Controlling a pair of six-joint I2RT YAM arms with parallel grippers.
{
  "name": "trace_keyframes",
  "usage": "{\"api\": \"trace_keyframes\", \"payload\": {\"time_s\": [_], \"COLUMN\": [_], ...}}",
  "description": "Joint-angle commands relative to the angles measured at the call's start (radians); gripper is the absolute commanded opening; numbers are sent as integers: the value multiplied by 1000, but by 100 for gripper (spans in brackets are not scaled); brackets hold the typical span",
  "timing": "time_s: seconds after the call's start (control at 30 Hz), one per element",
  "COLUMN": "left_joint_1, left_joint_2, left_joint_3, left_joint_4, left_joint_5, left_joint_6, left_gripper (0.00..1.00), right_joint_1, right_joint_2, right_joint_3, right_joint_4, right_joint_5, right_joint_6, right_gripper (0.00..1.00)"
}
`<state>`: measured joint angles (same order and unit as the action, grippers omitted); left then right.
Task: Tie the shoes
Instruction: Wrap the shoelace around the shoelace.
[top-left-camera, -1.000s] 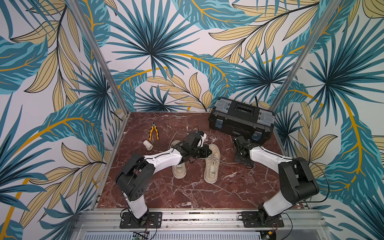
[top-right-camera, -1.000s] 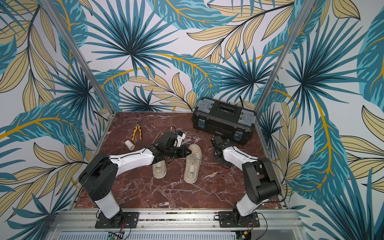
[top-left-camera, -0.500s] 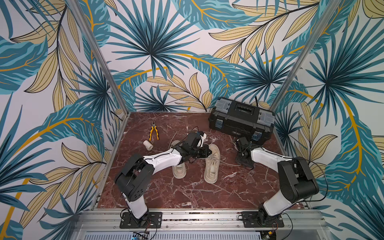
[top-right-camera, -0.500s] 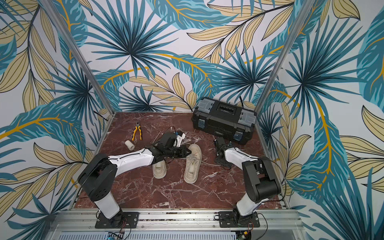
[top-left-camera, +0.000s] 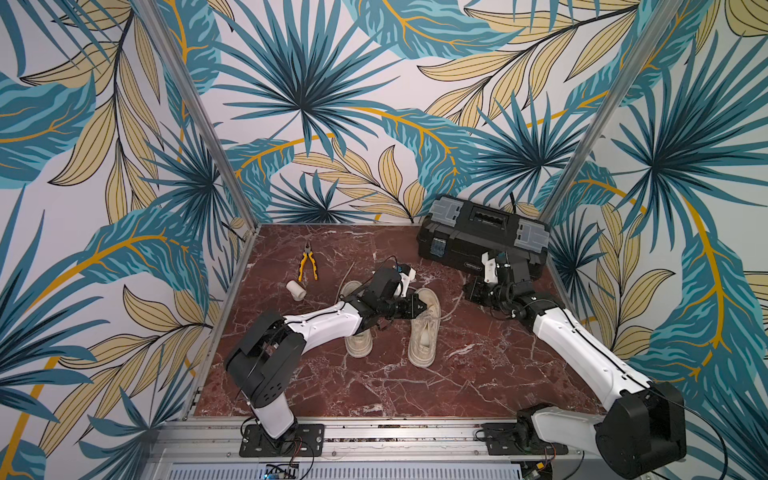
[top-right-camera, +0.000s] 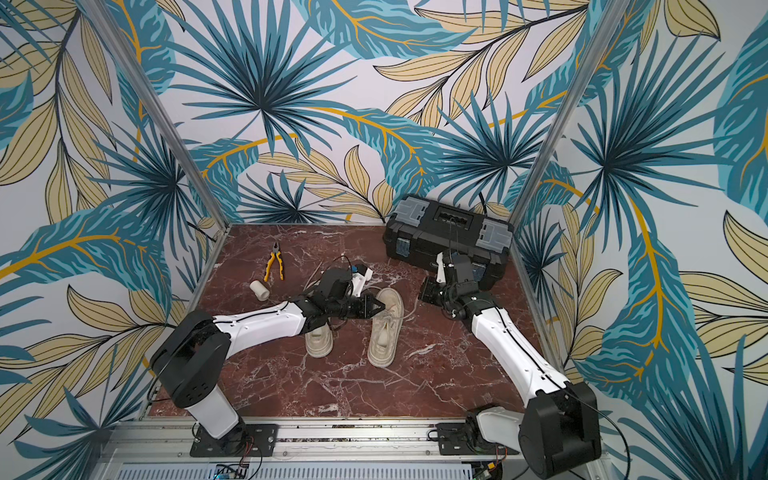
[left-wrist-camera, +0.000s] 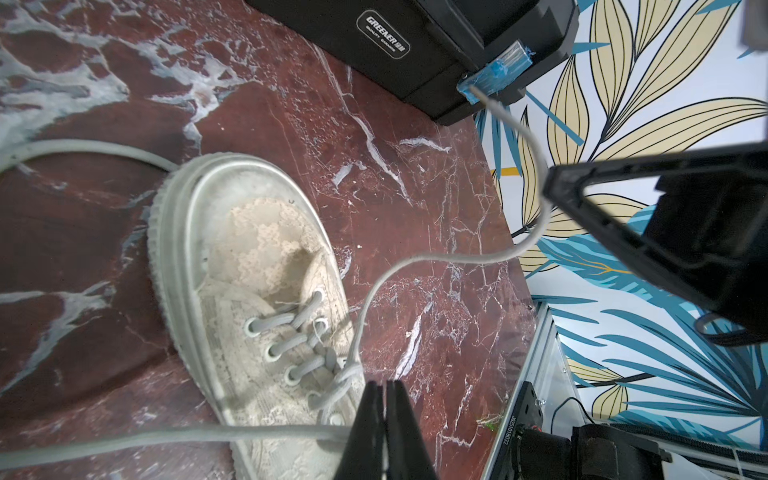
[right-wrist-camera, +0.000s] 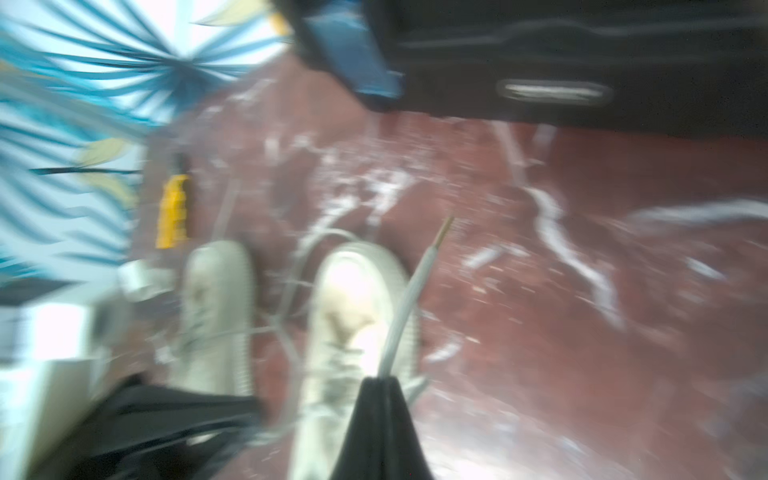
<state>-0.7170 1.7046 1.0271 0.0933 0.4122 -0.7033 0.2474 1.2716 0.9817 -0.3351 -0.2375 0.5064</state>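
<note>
Worn beige lace-up shoes (top-left-camera: 423, 332) centred on red marble tabletop (top-left-camera: 478, 374), toes to 12 o'clock. Left gripper (left-wrist-camera: 384, 388) clenched on a grey lace (left-wrist-camera: 166, 437) over the 3 o'clock shoe (left-wrist-camera: 257, 257); right gripper (right-wrist-camera: 380, 379) pinches that shoe's other lace (left-wrist-camera: 415, 258). Left arm (top-left-camera: 324, 324) crosses the 9 o'clock shoe (top-left-camera: 358, 347). Black toolbox (top-left-camera: 457, 245) at 1 o'clock, yellow-handled pliers (top-left-camera: 308, 266) at 11.

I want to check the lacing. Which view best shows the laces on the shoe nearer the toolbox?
The left wrist view: the shoe, its eyelets and crossed laces are close and sharp. In both top views it is small, with the left gripper overlapping it. The right wrist view shows it only blurred.
</note>
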Motion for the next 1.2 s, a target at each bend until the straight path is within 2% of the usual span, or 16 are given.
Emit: {"api": "trace_keyframes", "payload": {"time_s": [0.0, 0.1, 0.2, 0.27, 0.4, 0.5, 0.63, 0.73, 0.8, 0.93, 1.03, 1.17], "left_joint_1": [-7, -7, -10, -10, -10, -10, -10, -10, -10, -9, -7, -8], "left_joint_2": [-33, -35, -35, -33, -34, -34, -22, -1, 14, 44, 60, 69], "left_joint_3": [-36, -44, -53, -55, -47, -41, -16, 11, 30, 73, 97, 112], "left_joint_4": [43, 53, 70, 74, 74, 64, 35, 17, 8, -21, -38, -50], "left_joint_5": [6, 1, 0, 3, 11, 8, -1, -3, -2, 0, -1, -4], "left_joint_6": [17, 9, -2, -5, -4, -2, -10, -19, -23, -20, -17, -17], "left_gripper": [2, 2, 2, 2, 2, 2, 2, 2, 2, 2, 2, 2], "right_joint_1": [43, 99, 133, 136, 131, 97, 26, 14, 13, 16, 24, 41], "right_joint_2": [52, 126, 192, 218, 201, 152, 52, -29, -74, -124, -112, -72], "right_joint_3": [86, 150, 175, 188, 219, 209, 114, -2, -101, -306, -381, -404], "right_joint_4": [91, 180, 232, 228, 127, 39, 15, 30, 102, 380, 487, 527], "right_joint_5": [-192, -204, -205, -201, -120, -93, -127, -162, -224, -358, -400, -424], "right_joint_6": [36, 85, 118, 111, -28, -133, -245, -298, -281, -176, -159, -193], "right_gripper": [0, 0, 9, 19, 50, 59, 59, 59, 58, 57, 56, 52]}}
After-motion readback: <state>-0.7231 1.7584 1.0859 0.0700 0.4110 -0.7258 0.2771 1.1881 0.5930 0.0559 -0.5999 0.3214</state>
